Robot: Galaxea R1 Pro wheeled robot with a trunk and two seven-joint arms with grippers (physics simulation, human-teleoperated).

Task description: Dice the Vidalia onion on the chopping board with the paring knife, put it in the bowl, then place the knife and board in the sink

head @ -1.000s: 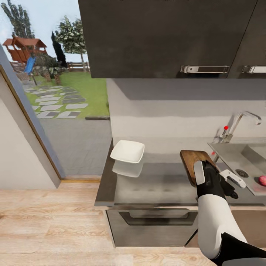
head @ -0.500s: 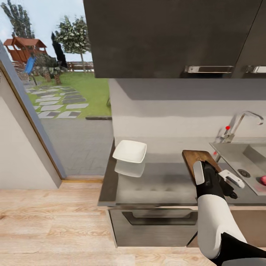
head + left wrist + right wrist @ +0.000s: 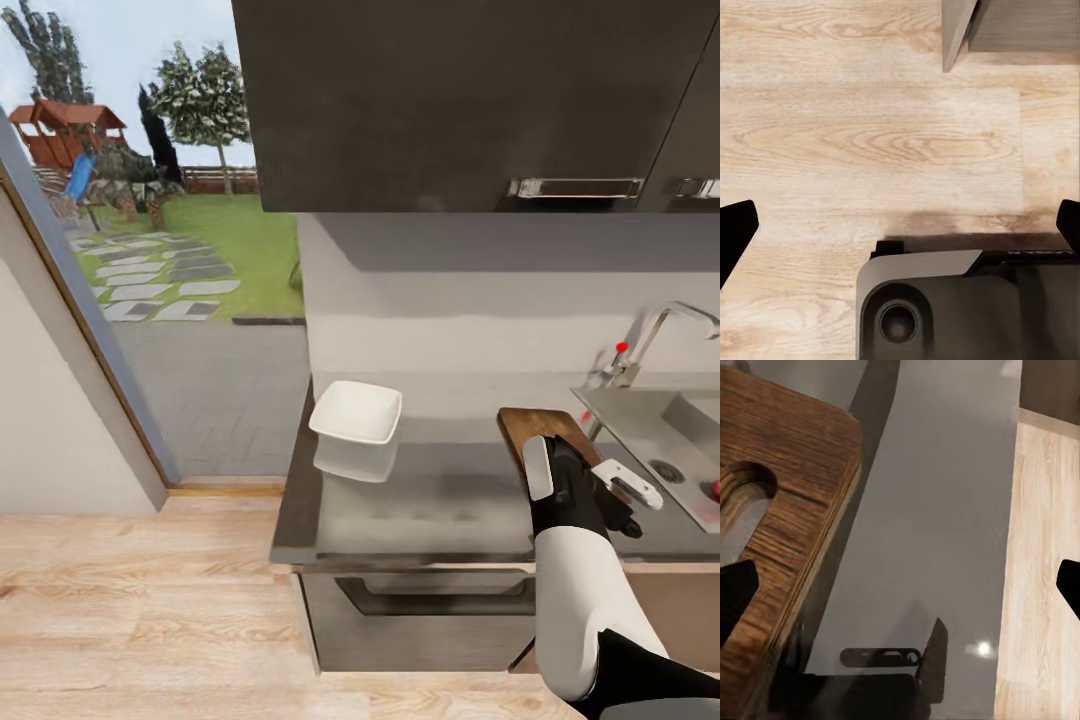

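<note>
Bench (image 3: 430, 500): long grey reflective top over dark cabinets, its left end by the glass door. Sink (image 3: 660, 440) is sunk into the right part, tap at its back edge.

Board (image 3: 535, 432): dark brown, lies flat near the bench's middle, just left of the sink rim, partly hidden under the right arm. In the right wrist view the board (image 3: 780, 510) shows its handle slot and a rounded corner, bare bench beside it.

Bowl (image 3: 356, 411): white, sits at the bench's back-left corner, well apart from the board.

Onion (image 3: 716, 489): a small reddish sliver in the sink at the head view's right edge; mostly cut off.

Knife: not made out in these frames.

Right gripper (image 3: 600, 478): hovers over the bench's front edge beside the board. Its dark fingertips sit wide apart at the sides of the wrist view, nothing between them, so it reads as spread and empty.

Left gripper (image 3: 900, 232): hangs over the wooden floor by the cabinet base, tips likewise wide apart, holding nothing.

Risks, as judged:
- The onion is barely in sight; a reach for it from here would go half blind and could clip the sink rim or tap.
- The right arm is low and close to the board; a sideways sweep toward the sink could shove the board along the slick top.
- A round onion in a smooth basin may roll away from a pinch off its centre.
</note>
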